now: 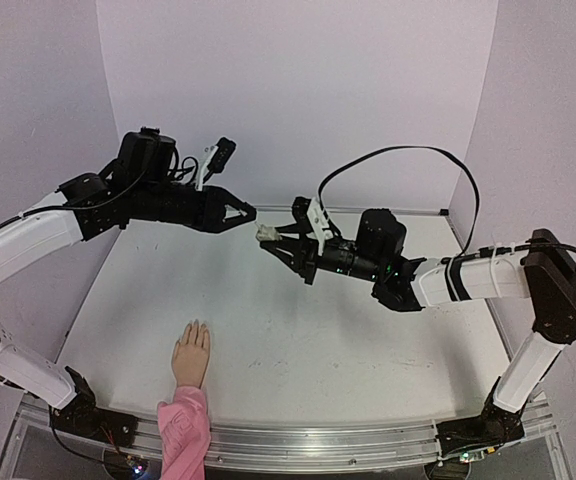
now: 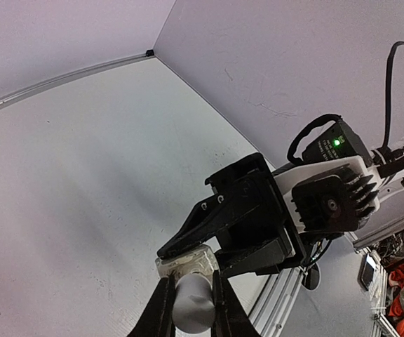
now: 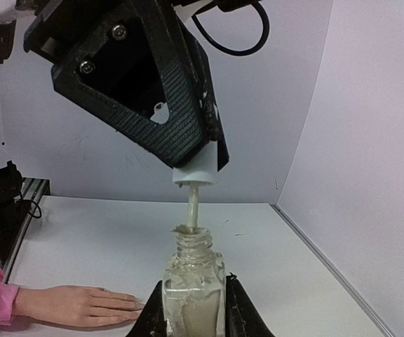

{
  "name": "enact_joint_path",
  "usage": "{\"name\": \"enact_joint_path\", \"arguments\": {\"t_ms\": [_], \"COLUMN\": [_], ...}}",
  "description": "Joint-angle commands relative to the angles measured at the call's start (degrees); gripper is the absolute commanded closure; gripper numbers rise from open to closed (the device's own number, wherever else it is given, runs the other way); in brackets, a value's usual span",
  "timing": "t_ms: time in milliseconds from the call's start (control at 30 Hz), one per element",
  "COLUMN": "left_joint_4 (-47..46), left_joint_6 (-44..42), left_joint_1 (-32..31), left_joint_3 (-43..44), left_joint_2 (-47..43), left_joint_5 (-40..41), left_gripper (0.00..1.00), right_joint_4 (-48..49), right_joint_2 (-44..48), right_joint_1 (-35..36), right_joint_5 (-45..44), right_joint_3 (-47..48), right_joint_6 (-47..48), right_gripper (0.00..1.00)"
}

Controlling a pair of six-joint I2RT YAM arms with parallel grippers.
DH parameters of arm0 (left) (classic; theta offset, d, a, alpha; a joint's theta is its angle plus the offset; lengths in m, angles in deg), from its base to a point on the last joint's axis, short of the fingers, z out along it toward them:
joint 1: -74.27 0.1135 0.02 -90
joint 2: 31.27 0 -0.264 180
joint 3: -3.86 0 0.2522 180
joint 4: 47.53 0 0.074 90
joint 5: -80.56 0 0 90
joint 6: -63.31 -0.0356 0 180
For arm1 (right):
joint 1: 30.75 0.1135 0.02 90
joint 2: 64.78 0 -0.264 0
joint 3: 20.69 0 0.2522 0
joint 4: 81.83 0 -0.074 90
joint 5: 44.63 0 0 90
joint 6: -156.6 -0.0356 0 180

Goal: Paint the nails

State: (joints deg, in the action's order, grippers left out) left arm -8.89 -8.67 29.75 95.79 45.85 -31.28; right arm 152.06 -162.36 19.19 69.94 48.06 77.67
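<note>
Grippers meet in the air over the middle of the white table (image 1: 318,340), tip to tip.

The left gripper (image 1: 249,212), black and wedge-shaped, comes in from the left. Its jaws are clamped on a small round white cap (image 3: 195,174). A thin pale brush stem (image 3: 192,207) hangs straight down from the cap, and its lower end sits in the open mouth of the bottle below.

The right gripper (image 3: 193,317) comes in from the right. Its two black fingers are pressed against the sides of a small clear glass bottle (image 3: 191,291), holding it upright. Pale cream polish fills the bottle and smears its glass.

On the table, at the near left and well apart from both grippers, lies a small flesh-coloured mannequin hand (image 1: 191,355). It lies palm down, with its fingers close together and pointing to the far side. Its nails (image 1: 196,327) are at the far ends of the fingers and can hardly be told from the skin. A bright pink sleeve (image 1: 183,430) covers the wrist and runs over the near metal rail (image 1: 368,440).

Plain lilac walls (image 1: 298,90) stand behind and at both sides.
</note>
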Motion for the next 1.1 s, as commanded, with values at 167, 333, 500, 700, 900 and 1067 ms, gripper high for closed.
{"name": "enact_joint_path", "arguments": {"t_ms": [167, 333, 500, 700, 900, 1067], "left_joint_4": [-3.5, -3.5, -2.6, 4.6, 8.2, 10.2], "left_joint_6": [-0.6, -0.9, -0.4, 2.8, 7.9, 11.3], "left_joint_1": [-1.1, -1.8, -2.1, -2.7, -2.9, -2.9], "left_joint_3": [-0.4, -0.4, -0.3, 4.6, 6.4, 7.1], "left_joint_2": [0.9, 1.7, 2.4, 6.2, 10.9, 13.4], "left_joint_5": [0.5, 1.1, 3.7, 12.0, 16.9, 18.6], "left_gripper": [1.00, 1.00, 1.00, 1.00, 1.00, 1.00], "right_joint_4": [5.8, 5.9, 6.2, 6.0, 7.5, 8.6], "right_joint_2": [2.8, 2.2, 0.6, -2.9, -8.3, -10.8], "right_joint_1": [0.7, 0.8, 1.4, 4.5, 6.6, 7.7], "right_joint_5": [-0.1, -0.8, -3.8, -23.3, -39.0, -42.6], "right_joint_3": [0.4, 1.7, 3.6, 7.2, 14.6, 19.9], "right_joint_6": [-0.5, -0.9, -0.9, 4.4, 8.3, 11.9], "right_gripper": [1.00, 1.00, 1.00, 1.00, 1.00, 1.00]}}
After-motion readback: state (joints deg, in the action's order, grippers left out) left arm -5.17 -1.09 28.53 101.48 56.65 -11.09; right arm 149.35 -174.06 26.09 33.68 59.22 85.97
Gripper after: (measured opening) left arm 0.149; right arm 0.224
